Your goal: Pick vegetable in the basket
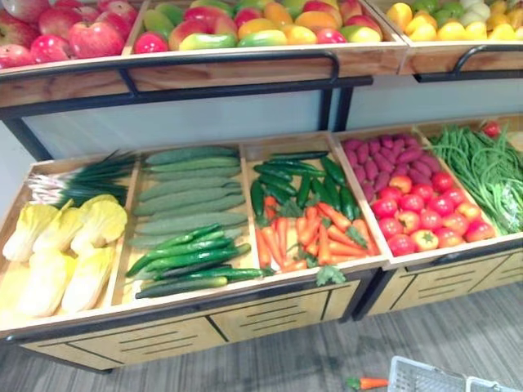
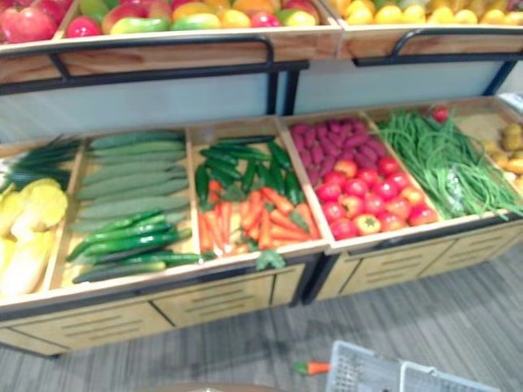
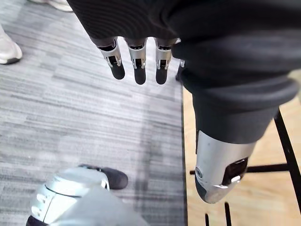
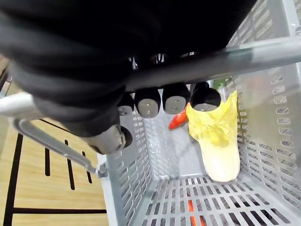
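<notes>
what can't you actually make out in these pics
1. Eye views: the basket is cut off by the bottom edge, hiding its contents.
2. Right wrist view: the right hand, curled round the handle, covers most of an orange-red item beside the yellow cabbage; carrot or pepper, unclear.
3. Left wrist view: a person's shoe, beyond the open left hand, is cut by the edge.

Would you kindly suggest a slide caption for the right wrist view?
Right hand curled round the handle of the grey basket, a yellow cabbage and a carrot inside.
</notes>
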You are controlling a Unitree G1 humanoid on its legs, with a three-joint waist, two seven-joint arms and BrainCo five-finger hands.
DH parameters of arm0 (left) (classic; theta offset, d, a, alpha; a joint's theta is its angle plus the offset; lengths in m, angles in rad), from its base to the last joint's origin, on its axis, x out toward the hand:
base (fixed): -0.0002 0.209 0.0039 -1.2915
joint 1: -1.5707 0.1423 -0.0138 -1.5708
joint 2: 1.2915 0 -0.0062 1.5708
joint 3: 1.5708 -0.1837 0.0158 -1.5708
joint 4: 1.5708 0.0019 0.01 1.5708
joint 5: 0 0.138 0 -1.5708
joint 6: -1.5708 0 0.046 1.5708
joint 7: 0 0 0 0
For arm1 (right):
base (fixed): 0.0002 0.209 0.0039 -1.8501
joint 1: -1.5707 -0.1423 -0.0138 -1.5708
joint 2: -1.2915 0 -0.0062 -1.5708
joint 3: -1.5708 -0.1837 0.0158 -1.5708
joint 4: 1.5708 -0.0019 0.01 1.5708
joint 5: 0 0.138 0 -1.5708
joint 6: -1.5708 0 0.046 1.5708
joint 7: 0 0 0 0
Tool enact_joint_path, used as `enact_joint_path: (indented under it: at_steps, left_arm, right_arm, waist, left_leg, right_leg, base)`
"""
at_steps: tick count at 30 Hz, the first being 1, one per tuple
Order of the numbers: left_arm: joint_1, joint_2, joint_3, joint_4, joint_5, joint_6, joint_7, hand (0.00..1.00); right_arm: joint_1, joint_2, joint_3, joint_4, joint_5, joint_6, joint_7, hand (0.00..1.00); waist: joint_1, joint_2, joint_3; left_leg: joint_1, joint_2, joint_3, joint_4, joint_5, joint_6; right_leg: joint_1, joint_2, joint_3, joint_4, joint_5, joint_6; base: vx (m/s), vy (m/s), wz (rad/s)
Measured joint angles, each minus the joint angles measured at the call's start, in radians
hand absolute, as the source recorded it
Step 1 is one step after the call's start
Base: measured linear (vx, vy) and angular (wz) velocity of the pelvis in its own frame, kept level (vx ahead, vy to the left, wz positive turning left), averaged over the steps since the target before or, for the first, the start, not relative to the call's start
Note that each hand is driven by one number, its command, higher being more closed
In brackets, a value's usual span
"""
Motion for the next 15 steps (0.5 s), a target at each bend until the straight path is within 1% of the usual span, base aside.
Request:
enact_joint_path:
  at_steps: [6, 9, 13, 15]
  left_arm:
    - [-0.037, 0.012, -0.077, 0.006, 0.003, 0.016, 0.007, 0.00]
    - [-0.041, 0.023, -0.105, 0.017, 0.003, 0.018, 0.012, 0.00]
    - [-0.039, 0.035, -0.132, 0.036, 0.003, 0.023, 0.019, 0.00]
    - [-0.041, 0.043, -0.153, 0.036, 0.008, 0.023, 0.019, 0.00]
  right_arm:
    - [0.001, 0.000, 0.065, 0.011, 0.000, 0.000, 0.008, 1.00]
    - [-0.010, 0.002, 0.070, 0.027, 0.000, 0.000, 0.016, 1.00]
    - [-0.016, 0.012, 0.078, 0.028, 0.002, 0.001, 0.018, 1.00]
    - [-0.020, 0.019, 0.075, 0.022, 0.005, -0.001, 0.020, 1.00]
  waist:
    - [-0.008, -0.011, 0.003]
    - [-0.013, -0.014, 0.003]
    - [-0.019, -0.026, 0.017]
    - [-0.024, -0.029, 0.038]
  left_leg:
    - [0.007, 0.001, 0.014, 0.000, -0.011, -0.002]
    - [0.009, 0.002, 0.025, 0.000, -0.016, -0.003]
    - [0.062, 0.012, 0.095, 0.000, -0.035, -0.011]
    - [0.104, 0.016, 0.136, 0.001, -0.049, -0.013]
  right_leg:
    - [-0.004, 0.001, 0.016, 0.000, -0.002, 0.001]
    - [-0.011, 0.002, 0.029, 0.001, -0.003, 0.001]
    - [-0.016, 0.011, 0.098, 0.010, -0.003, -0.001]
    - [-0.024, 0.014, 0.142, 0.053, -0.016, -0.009]
  base:
    - [0.01, -0.010, -0.07]
    - [0.02, -0.006, -0.12]
    - [0.04, -0.002, -0.46]
    - [0.02, 0.013, -0.71]
